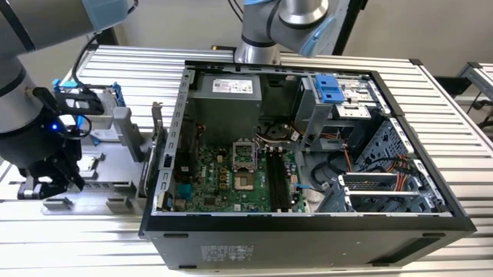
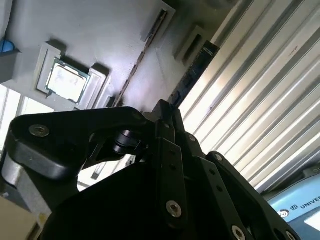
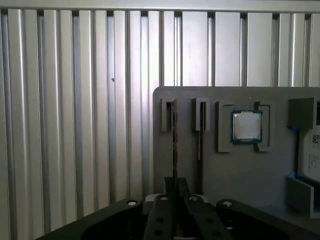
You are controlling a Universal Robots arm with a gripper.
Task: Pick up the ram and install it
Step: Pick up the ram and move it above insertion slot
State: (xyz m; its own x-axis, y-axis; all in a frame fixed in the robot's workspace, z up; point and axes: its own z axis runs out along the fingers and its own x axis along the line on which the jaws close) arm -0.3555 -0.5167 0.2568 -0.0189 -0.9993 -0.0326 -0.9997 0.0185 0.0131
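One gripper (image 3: 174,184), one grey parts tray (image 3: 240,170), two ram sticks, one processor chip (image 3: 246,126). Only one stick stands edge-up in its slot on the tray. The ram (image 3: 174,145) is the stick nearer the slatted table (image 3: 75,125); the second stick (image 3: 200,137) sits between it and the chip. The jaws are drawn almost together on the ram's end, and the stick is out of its slot. The second wrist view gives the side angle: the ram (image 2: 192,75) runs as a dark strip to the gripper (image 2: 164,111), with the second stick (image 2: 145,50) and chip (image 2: 67,80) beyond it. The exterior view adds one open computer case (image 1: 308,228) lying on its side, with the motherboard (image 1: 231,179) and its long black slots (image 1: 279,179) exposed. There the gripper (image 1: 54,186) is low over the tray (image 1: 127,153), at the exterior view's left of the case and well apart from the slots.
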